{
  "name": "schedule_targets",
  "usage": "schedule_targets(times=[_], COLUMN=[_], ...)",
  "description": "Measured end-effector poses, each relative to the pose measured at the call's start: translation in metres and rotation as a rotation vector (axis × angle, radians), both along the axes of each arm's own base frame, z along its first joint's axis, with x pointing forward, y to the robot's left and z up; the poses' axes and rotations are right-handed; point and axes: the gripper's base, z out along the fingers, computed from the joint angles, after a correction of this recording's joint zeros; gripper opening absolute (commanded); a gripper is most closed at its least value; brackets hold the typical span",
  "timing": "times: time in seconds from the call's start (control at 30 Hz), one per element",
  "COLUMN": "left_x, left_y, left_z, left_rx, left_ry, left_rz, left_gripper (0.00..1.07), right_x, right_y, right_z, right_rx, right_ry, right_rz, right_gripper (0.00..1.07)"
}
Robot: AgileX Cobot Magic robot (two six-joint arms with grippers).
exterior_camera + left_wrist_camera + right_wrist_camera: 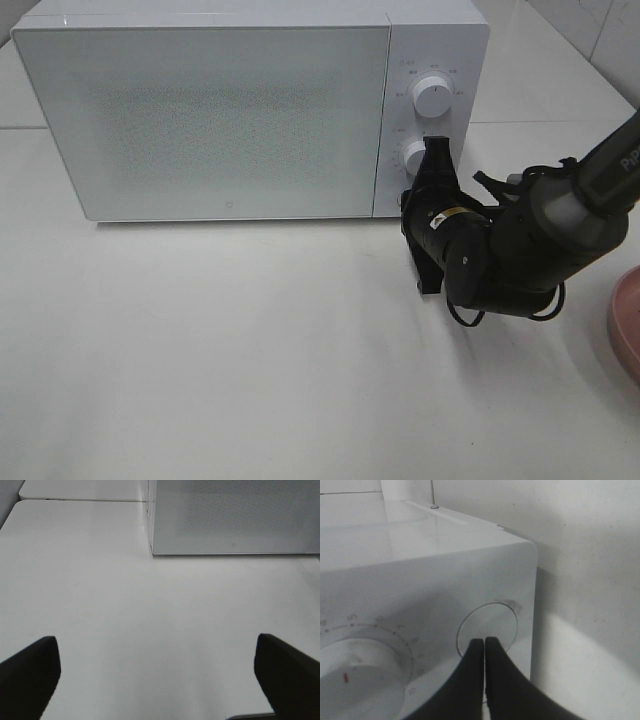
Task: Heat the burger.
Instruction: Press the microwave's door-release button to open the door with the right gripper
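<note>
**Q:** Which step does the figure show?

**A:** A press on the control panel. The right gripper point(437, 150) has its jaws closed tight together with nothing between them. The joined tip points at the flat round button point(490, 617) of the microwave point(440, 40), just beside the numbered dial point(362, 680). The tip lies over the button, near its centre. Whether it is touching the button cannot be told.

**Q:** Where is the burger?

**A:** It appears in no view. The door point(200, 120) is shut and frosted. Only a sliver of the pink plate point(625, 330) shows, at the right edge of the table point(200, 350). The burger may be behind the door or outside the frame; which cannot be told.

**Q:** How is the press best made?

**A:** Probably by keeping the tip near the button's centre and pushing square to the panel in one short, firm stroke. The jaws should be held shut so that they act as a single stiff finger. A slanted push risks sliding onto the dial and disturbing its setting. Too much force may shove the microwave toward the far edge of the table.

**Q:** And the other arm?

**A:** The left gripper point(157, 655) has its jaws spread wide and holds nothing. It hangs over bare table in front of the microwave's front corner, apart from the door.
</note>
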Motion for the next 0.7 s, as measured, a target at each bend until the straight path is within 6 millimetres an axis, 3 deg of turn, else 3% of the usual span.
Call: schedule_targets(times=[0.7], left_x=[0.0000], left_y=[0.0000], left_z=[0.0000], left_rx=[0.000], left_ry=[0.000], left_rz=[0.000], left_gripper=[0.98], right_x=[0.0124], right_y=[-0.0055], right_z=[-0.0042], right_rx=[-0.001], right_ry=[0.012], right_rz=[-0.051], right_gripper=[0.00])
